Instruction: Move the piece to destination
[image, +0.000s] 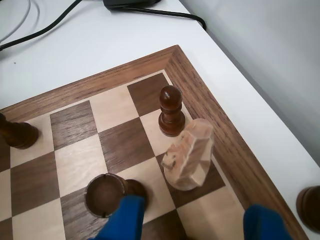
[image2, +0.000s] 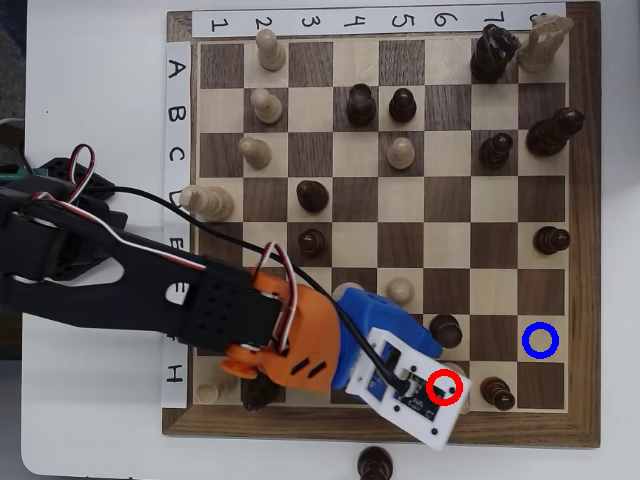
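Gripper (image: 192, 220) fingers spread apart, holding nothing — one cream knight (image: 189, 155), two dark pieces beside it.

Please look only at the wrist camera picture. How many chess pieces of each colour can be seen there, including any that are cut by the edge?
Dark brown pieces: 4 (pawn, round-topped piece, piece at left edge, piece off the board at right edge)
Cream piece: 1
Total: 5
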